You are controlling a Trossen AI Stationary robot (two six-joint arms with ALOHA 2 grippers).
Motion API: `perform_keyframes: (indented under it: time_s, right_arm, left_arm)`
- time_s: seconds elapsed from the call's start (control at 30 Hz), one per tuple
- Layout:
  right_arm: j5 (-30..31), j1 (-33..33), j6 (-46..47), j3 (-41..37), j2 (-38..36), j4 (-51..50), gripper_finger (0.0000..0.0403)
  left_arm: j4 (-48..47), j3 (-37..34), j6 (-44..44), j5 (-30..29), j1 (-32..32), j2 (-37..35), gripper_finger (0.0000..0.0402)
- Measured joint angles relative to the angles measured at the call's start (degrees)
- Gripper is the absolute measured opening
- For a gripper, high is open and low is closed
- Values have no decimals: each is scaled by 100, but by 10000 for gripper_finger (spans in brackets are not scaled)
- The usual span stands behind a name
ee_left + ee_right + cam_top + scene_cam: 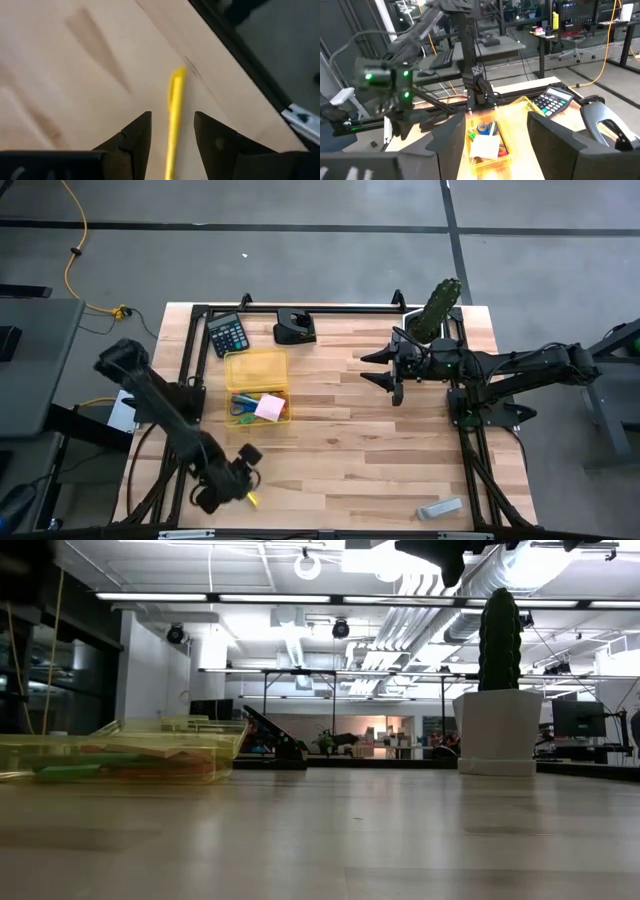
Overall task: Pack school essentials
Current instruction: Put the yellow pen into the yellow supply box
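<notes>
Yellow pen lies flat on the table, near the front edge toward the front-left corner, below the fingers of the left gripper. Jaws spread above the barrel, one finger each side, a gap visible on both sides, so nothing pinched yet. Pen runs lengthwise straight out from the gripper, roughly centred, maybe a touch nearer one finger.

Risks as I read it:
- Thin round barrel on bare wood: if one finger touches first on closing, pen rolls or skids out sideways.
- Fingertips look well above the wood. Unless they go lower, they close over the top of the pen.
- Pen sits close to the table's front edge, so a bad nudge could send it off the table.
- Grip would land near one end of the pen, so it may droop or pivot when lifted.

Outward: yellow bin sits toward the back-left of the table, well apart from the pen, already holding blue-handled scissors, pink note pad and some other small items I can't resolve. Calculator just behind the bin, black stapler-like thing at the back edge.

Right gripper hangs above the back-right part of the table with fingers wide apart, empty, beside the cactus. Waiting.
</notes>
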Motion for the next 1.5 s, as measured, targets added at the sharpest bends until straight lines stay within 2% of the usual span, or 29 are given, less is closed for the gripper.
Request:
perform_keyframes:
  time_s: [0.17, 0.33, 0.5, 0.63, 0.73, 0.9, 0.97, 1.07, 1.17, 1.37, 1.5]
  right_arm:
    - [-1, 0, 1, 0, 0, -35, 206]
    - [0, -1, 3, 0, 0, -34, 206]
    - [1, 0, 29, 0, 0, -33, 206]
    - [1, -1, 129, 0, 0, -32, 206]
    - [1, 1, 128, 0, 0, -33, 206]
    - [1, 0, 128, 0, 0, -32, 206]
    - [1, 1, 128, 0, 0, -34, 206]
    - [1, 1, 125, 0, 0, -33, 206]
    - [1, 0, 111, 0, 0, -33, 206]
    - [1, -1, 110, 0, -1, -31, 206]
    - [1, 1, 139, 0, -2, -52, 206]
  left_arm:
    - [137, 0, -50, -24, -374, 788, 137]
    - [119, -4, -402, -57, -438, 1328, 137]
    - [123, 11, -417, -392, -448, 1588, 137]
    - [225, -97, -415, -262, -436, 1609, 130]
    - [244, -148, -408, -258, -440, 1600, 104]
    - [304, -167, -363, -204, -385, 1582, 23]
    - [325, -198, -399, -166, -341, 1498, 12]
    - [352, -225, -401, -101, -175, 1306, 19]
    - [265, -245, -316, -290, 158, 853, 15]
    - [351, -232, -297, -1196, 1243, -468, 5]
    - [1162, -221, 70, -1819, 2141, -1379, 4]
